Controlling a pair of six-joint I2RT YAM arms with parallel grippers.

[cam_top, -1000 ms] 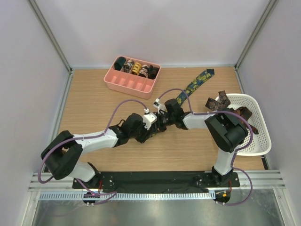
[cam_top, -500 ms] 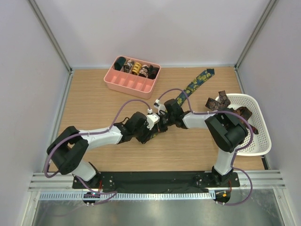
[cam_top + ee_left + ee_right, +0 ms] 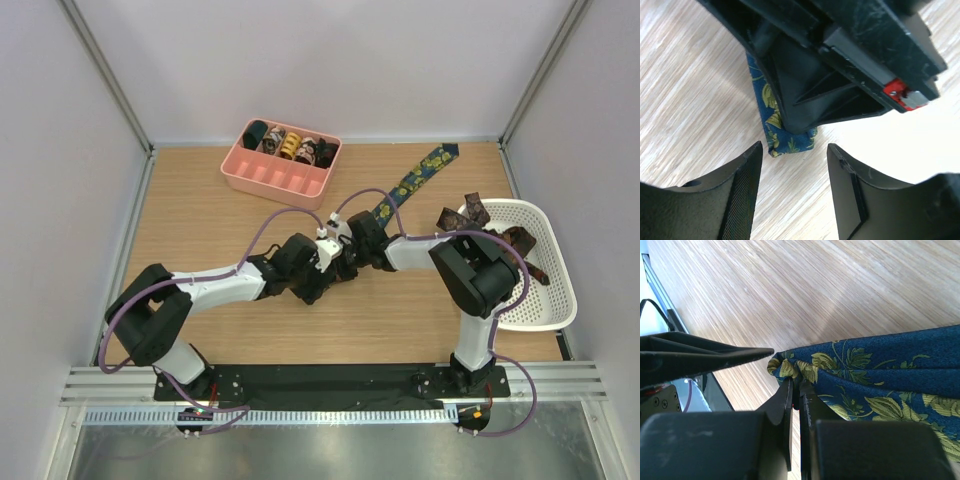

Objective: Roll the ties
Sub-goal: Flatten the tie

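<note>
Left fingers (image 3: 740,190) wider, closer to navy tie (image 3: 789,142)

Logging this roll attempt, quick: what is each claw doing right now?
left claw: open, holding nothing.
right claw: closed, pinching the end of the navy tie.

Bright, even overhead light, soft short shadows on the pale wood-grain tabletop (image 3: 200,230); left wrist view burns out white at right, nearest black parts look soft, navy leaf-print fabric tie (image 3: 880,365) reads sharp in right wrist view.
</note>
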